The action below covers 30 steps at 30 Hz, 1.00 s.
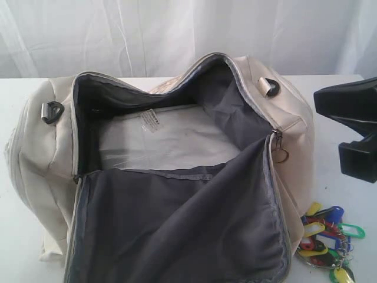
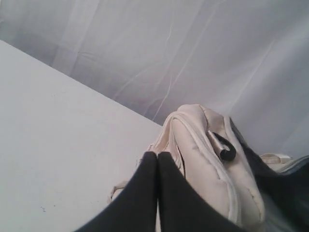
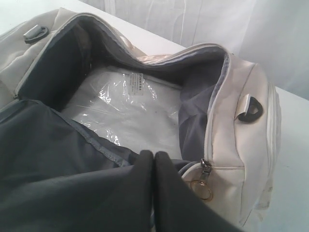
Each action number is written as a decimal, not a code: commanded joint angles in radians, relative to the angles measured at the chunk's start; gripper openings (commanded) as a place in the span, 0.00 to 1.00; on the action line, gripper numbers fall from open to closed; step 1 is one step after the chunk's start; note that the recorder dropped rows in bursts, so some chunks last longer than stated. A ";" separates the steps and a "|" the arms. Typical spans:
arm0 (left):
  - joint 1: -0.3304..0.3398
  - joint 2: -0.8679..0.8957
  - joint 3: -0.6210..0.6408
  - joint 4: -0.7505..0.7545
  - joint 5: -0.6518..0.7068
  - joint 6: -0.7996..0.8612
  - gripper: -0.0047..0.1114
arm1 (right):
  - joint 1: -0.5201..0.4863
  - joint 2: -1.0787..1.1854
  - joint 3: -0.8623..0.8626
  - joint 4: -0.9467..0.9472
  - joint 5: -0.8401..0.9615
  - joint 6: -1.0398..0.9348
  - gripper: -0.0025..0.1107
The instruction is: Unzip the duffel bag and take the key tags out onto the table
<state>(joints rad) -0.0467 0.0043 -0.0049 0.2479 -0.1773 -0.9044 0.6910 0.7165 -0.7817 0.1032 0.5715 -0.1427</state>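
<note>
I'm seeing the duffel bag (image 1: 294,127) unzipped, key tags (image 1: 327,236) lying on the table (image 1: 333,194); left gripper (image 2: 157,155), right gripper (image 3: 153,154) pinched closed, empty.

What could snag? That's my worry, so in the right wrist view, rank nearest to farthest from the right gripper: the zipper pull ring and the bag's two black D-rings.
From the shut right gripper:
1. zipper pull ring, hanging at the duffel bag end beside the fingers.
2. near-end D-ring, same end, further off.
3. far-end D-ring, at the bag's opposite end.
</note>
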 commanded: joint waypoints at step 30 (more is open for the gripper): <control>-0.006 -0.004 0.005 -0.366 0.402 0.832 0.04 | -0.005 -0.006 0.004 -0.002 0.000 0.009 0.02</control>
<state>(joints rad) -0.0467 0.0043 -0.0011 -0.1091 0.2307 -0.0656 0.6910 0.7165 -0.7817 0.1032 0.5723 -0.1384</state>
